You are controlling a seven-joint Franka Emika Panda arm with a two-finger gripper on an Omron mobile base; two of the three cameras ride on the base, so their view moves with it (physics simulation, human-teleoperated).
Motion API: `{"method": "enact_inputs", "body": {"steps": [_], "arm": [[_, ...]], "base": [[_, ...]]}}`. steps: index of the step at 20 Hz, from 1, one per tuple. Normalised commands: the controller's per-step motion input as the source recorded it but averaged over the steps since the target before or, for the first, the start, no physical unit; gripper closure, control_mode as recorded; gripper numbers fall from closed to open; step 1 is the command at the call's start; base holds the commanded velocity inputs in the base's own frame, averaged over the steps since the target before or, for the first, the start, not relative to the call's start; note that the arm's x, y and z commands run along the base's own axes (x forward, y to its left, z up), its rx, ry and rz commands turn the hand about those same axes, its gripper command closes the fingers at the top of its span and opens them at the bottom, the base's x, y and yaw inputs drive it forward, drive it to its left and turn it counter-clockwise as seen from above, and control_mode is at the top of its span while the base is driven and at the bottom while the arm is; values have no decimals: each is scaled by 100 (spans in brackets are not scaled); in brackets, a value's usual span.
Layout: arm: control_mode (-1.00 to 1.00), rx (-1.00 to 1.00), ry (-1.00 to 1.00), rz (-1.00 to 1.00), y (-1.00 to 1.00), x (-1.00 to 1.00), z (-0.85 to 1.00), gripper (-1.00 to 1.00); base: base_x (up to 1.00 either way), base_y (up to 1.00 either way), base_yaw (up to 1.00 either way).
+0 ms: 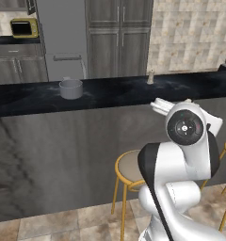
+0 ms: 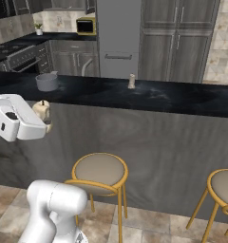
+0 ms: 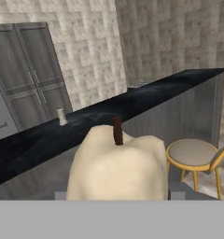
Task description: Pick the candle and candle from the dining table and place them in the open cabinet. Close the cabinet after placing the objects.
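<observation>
One cream, lumpy candle (image 3: 116, 163) with a dark wick sits between my fingers, so my gripper (image 3: 117, 193) is shut on it. From the right base view this candle (image 2: 42, 110) hangs in front of the dining table's grey front panel, just below the black top, with my gripper (image 2: 44, 117) around it. A second small candle (image 1: 151, 77) (image 2: 131, 81) (image 3: 61, 116) stands upright on the dining table (image 1: 110, 96) (image 2: 173, 97) (image 3: 30, 144). The lower edge of a grey wall cabinet (image 1: 9, 4) shows above the microwave; whether it is open cannot be told.
A grey round pot (image 1: 70, 88) (image 2: 46, 81) stands on the table's left part. Yellow-legged stools (image 1: 131, 169) (image 2: 99, 171) (image 3: 191, 154) stand along the table's front. A yellow microwave (image 1: 24, 27) (image 2: 85, 25) sits on the far counter beside tall grey cabinets (image 1: 117, 37).
</observation>
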Motion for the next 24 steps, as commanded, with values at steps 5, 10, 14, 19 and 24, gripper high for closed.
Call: {"method": "enact_inputs", "body": {"steps": [5,10,14,19,24], "arm": [[-100,0,0,0,-2,0,0,100],[-100,0,0,0,-4,0,-3,100],[100,0,0,0,0,0,-1,100],[100,0,0,0,0,0,0,100],[100,0,0,0,0,0,0,100]], "base": [[0,0,0],[0,0,0],[-5,0,0],[-32,-9,-4],[-38,-21,-8]]}}
